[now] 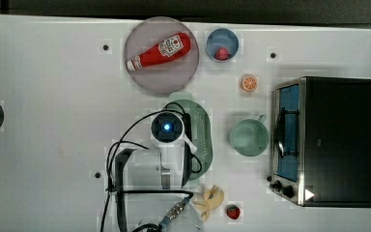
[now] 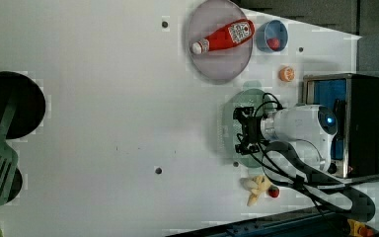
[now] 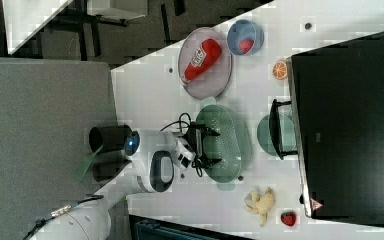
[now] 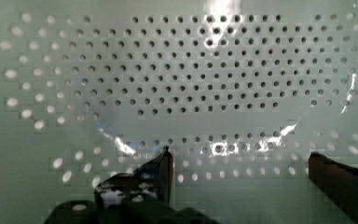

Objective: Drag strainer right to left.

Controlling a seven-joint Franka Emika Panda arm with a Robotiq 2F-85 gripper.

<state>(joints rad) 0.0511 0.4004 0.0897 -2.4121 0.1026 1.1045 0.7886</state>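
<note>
We find the strainer (image 1: pixel 204 137) near the middle of the white bench (image 1: pixel 53 121), in the top view lying just left of the mint-green cup (image 1: pixel 249 137) and just below the round greyish plate (image 1: pixel 162 72). The plate carries a red ketchup bottle (image 1: pixel 160 50) lying on its side. In the top view the arm covers the strainer's left half, leaving the perforated right part and the rim exposed.

We see the claw (image 3: pixel 207 146) lowered into the strainer's bowl, its two black fingers (image 4: pixel 161 170) spread wide apart with nothing between them. In the wrist view the fingers stand over the perforated floor (image 4: pixel 205 74) of the strainer; whether they touch it we cannot tell.

In the top view, a toaster oven (image 1: pixel 326 140) stands at the right edge of the bench, just right of the cup. A small blue bowl (image 1: pixel 222 43) holding a red item sits right of the plate, with an orange slice (image 1: pixel 249 82) below it. A peeled banana (image 1: pixel 209 199) and a strawberry (image 1: pixel 232 211) lie below the strainer, near the bench's lower edge.
</note>
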